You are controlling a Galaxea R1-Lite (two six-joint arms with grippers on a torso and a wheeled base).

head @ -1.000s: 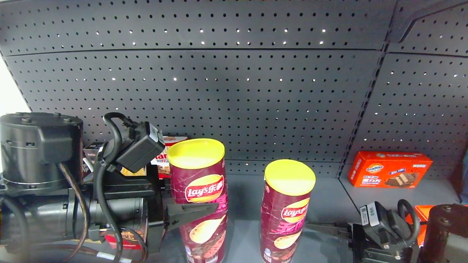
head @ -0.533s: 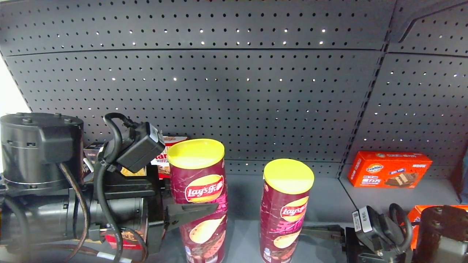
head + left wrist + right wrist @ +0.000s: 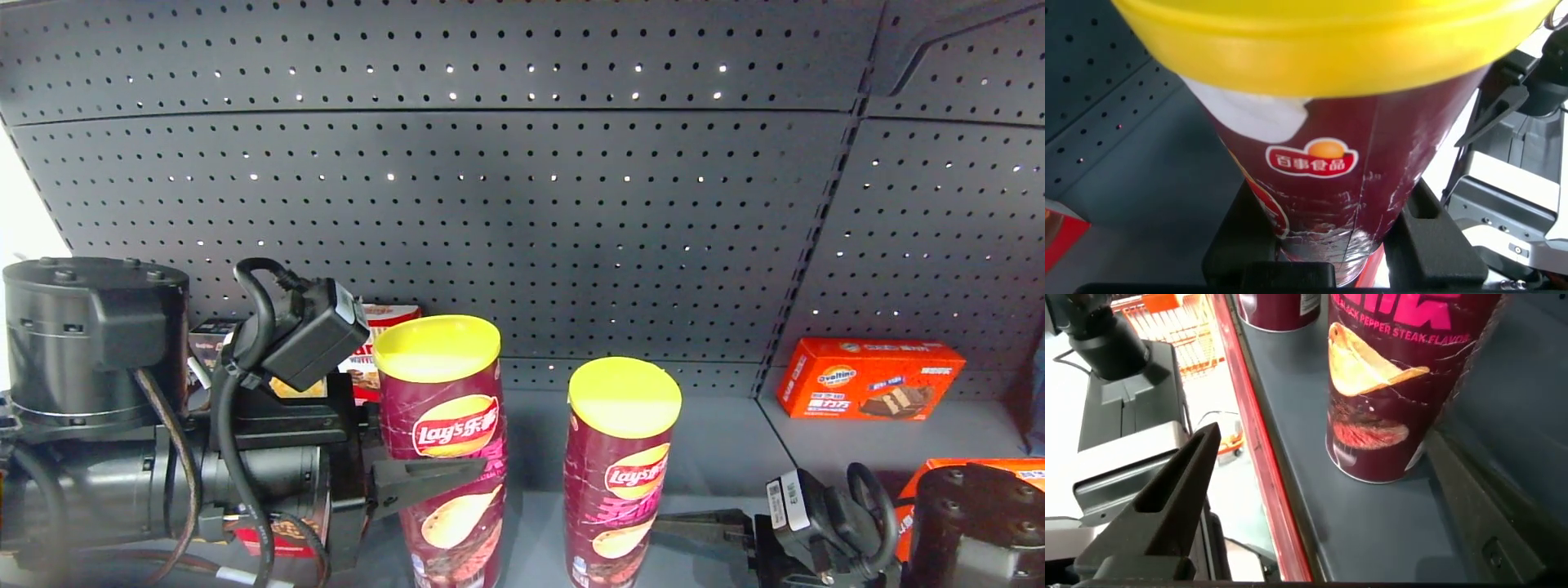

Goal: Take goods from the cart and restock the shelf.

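Grey shelf (image 3: 735,441), pegboard back (image 3: 522,229). Left chip can (image 3: 445,425) at 7 o'clock, upright, lidded, contents hidden, clenched in left hand (image 3: 461,472). Right chip can (image 3: 620,465) at 6 o'clock, lidded, standing on shelf; right hand (image 3: 1323,449) released, straddling it. Orange box (image 3: 869,378) at 4 o'clock. Can bases cut off in head view.

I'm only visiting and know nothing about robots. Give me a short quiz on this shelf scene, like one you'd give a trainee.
1. True or false: the left can and the right can both have yellow lids.
2. Pick one: the orange box near the back wall lies A) on the shelf, to the right of both cans; B) on top of a can; C) inside a gripper.
3. Fill in: the left gripper is shut on the ____ can.

Key: 1 true; 2 A; 3 left.
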